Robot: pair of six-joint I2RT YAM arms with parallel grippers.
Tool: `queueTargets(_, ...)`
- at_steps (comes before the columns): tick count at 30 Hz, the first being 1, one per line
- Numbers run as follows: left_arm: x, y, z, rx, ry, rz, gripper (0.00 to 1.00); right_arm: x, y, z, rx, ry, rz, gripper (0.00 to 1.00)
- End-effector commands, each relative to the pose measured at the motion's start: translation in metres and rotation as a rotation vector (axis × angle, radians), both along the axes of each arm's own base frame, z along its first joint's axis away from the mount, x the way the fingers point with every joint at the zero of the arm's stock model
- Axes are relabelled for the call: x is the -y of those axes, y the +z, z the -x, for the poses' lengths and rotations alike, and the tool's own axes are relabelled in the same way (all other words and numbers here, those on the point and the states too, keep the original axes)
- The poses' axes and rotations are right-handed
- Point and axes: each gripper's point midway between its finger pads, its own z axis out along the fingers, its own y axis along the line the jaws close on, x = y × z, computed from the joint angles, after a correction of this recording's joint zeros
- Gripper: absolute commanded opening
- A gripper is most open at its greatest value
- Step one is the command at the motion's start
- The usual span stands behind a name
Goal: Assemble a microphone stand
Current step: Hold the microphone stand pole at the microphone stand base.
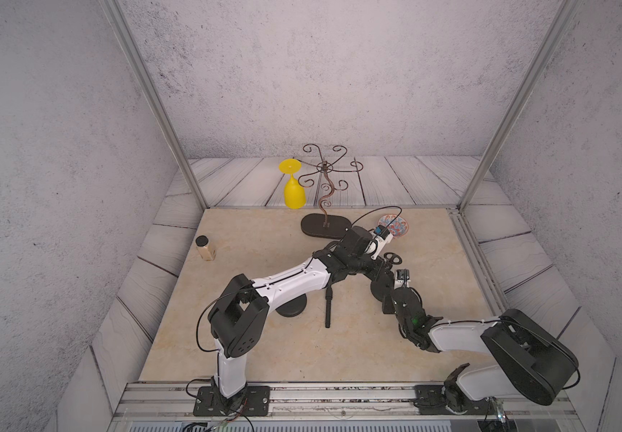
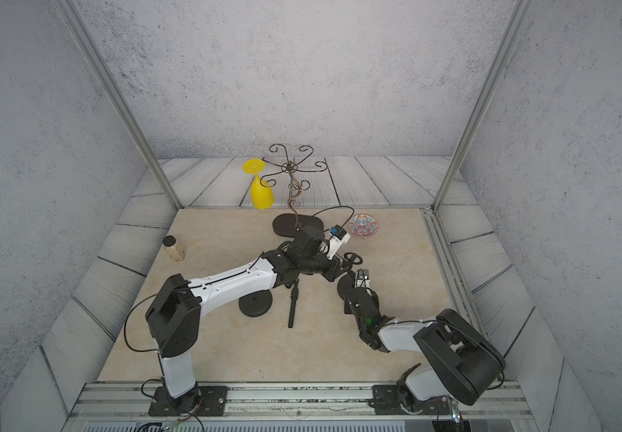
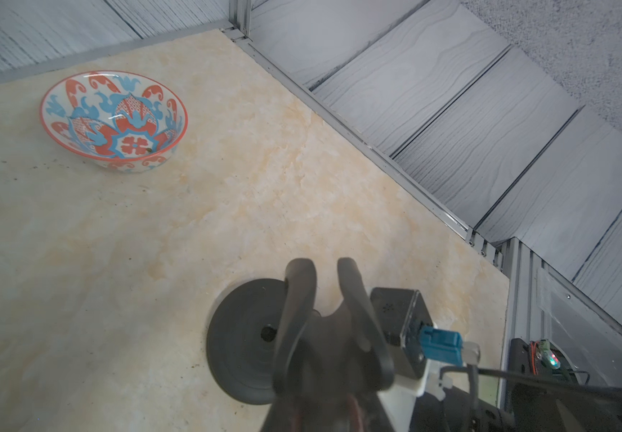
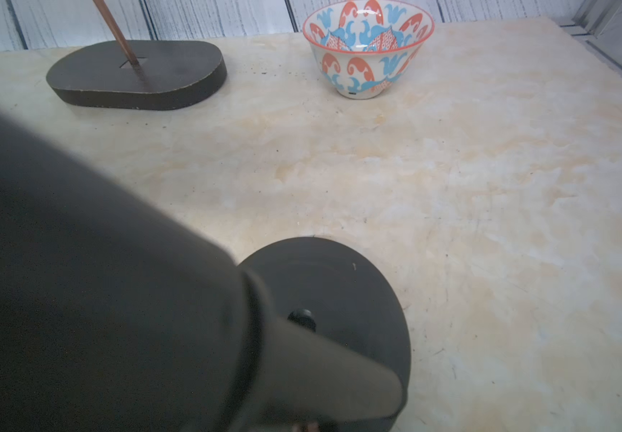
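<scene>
One black pole (image 1: 327, 310) lies flat, long axis running front-to-back.

Microphone clip (image 3: 331, 329), in your left gripper's (image 1: 385, 263) jaws: matte black.
Round base (image 3: 245, 348), just beneath those jaws: plain black.
Second round base (image 1: 294, 309) and pole (image 1: 328, 310), back behind those jaws: black.
Bowl (image 3: 114, 119), out ahead of your jaws: white, with orange-red and sky-blue floral scrolls and an orange-red rim.
Goblet (image 1: 294, 190): plain yellow.
Wire rack (image 1: 323, 167): rusty brown, on a dark brown oval foot (image 4: 137, 74).
Jar (image 1: 204, 248): black lid, beige fill.
Tabletop (image 1: 264, 262): cream, marbled with tan.
</scene>
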Motion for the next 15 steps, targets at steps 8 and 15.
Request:
queueTargets(8, 0.000, 0.022, 0.014, -0.022, -0.033, -0.015, 0.08, -0.011, 0.072, -0.013, 0.146, 0.085, 0.025, 0.05)
queueTargets(15, -0.007, 0.032, -0.010, -0.002, 0.011, -0.073, 0.08, -0.013, 0.077, 0.000, 0.111, 0.209, 0.021, 0.13)
